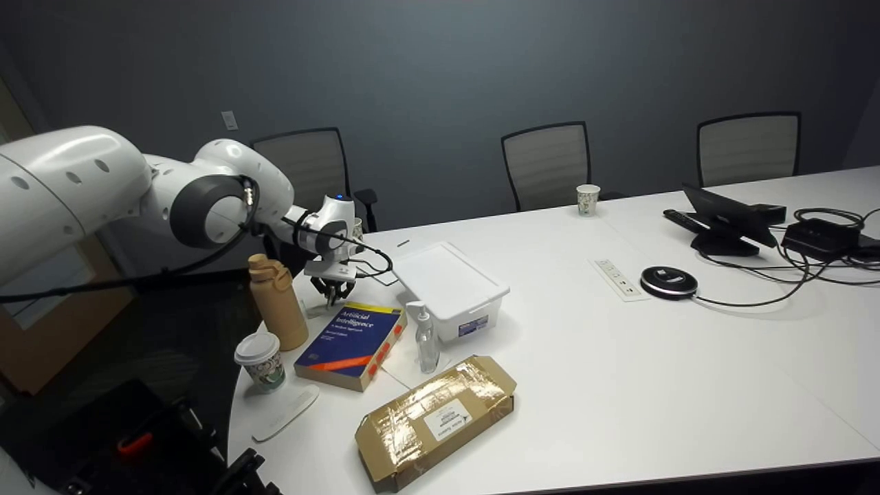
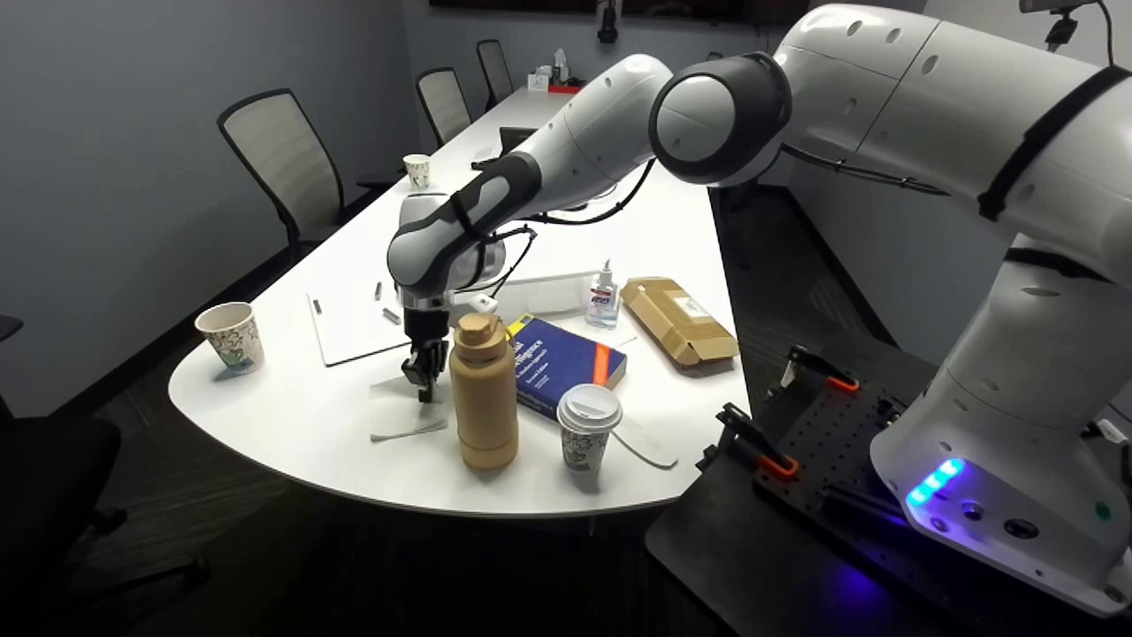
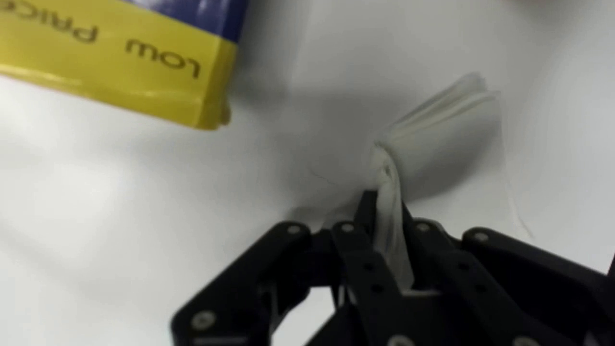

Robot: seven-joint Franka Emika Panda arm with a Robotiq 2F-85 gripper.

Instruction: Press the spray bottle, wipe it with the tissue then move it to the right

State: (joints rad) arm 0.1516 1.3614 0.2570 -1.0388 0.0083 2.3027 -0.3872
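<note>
Currently | claw: pinching tissue | spray bottle: upright near book

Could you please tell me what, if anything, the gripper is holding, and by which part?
The gripper holds the tissue by a bunched-up fold.

The slim, clear plastic pump bottle has a white top. The folded paper tissue is white, the jointed, two-fingered hand black. The thick, rectangular blue book bears a yellow strip and an orange-red band. The tall cylindrical bottle is tan; the lidded white paper cup, patterned green and dark.
</note>
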